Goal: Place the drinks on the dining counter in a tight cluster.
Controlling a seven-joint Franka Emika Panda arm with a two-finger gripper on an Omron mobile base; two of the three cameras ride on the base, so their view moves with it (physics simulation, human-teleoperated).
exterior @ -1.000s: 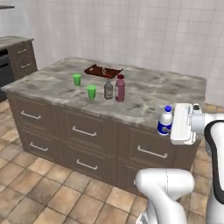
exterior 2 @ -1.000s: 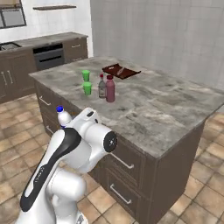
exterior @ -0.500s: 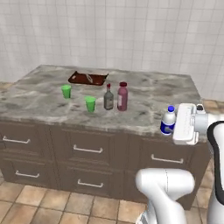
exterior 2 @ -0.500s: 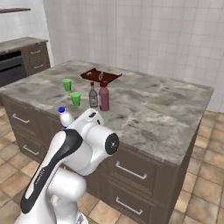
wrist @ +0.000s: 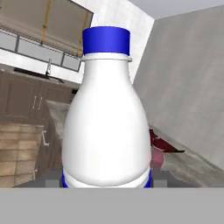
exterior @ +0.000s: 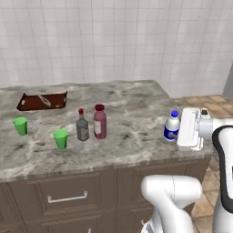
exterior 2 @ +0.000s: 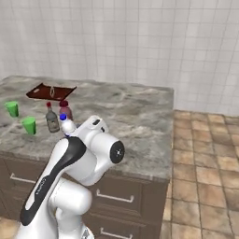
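Note:
My gripper point(exterior: 176, 132) is shut on the smallest drink, a white bottle point(exterior: 171, 127) point(exterior 2: 67, 126) with a blue cap. It holds the bottle upright over the right end of the dining counter point(exterior: 132, 107) point(exterior 2: 135, 109). Up close in the hand view, the white bottle point(wrist: 105, 127) hides my fingertips. The grey-brown bottle with a red cap point(exterior: 82, 126) point(exterior 2: 52, 120) and the taller maroon bottle point(exterior: 99, 121) point(exterior 2: 66, 109) stand side by side mid-counter. They are well left of the held bottle.
Two green cups point(exterior: 20, 125) point(exterior: 60, 138) stand left of the bottles. A dark red-brown tray point(exterior: 43, 100) point(exterior 2: 50, 91) lies at the back left. White tiles back the counter, drawers with silver handles point(exterior: 67, 198) face me, and tiled floor point(exterior 2: 205, 154) lies to the right.
The whole scene has shifted, so the base has turned to the right and moved closer to the counter. The white bottle stays in my gripper. The other bottles and the cups stand as before.

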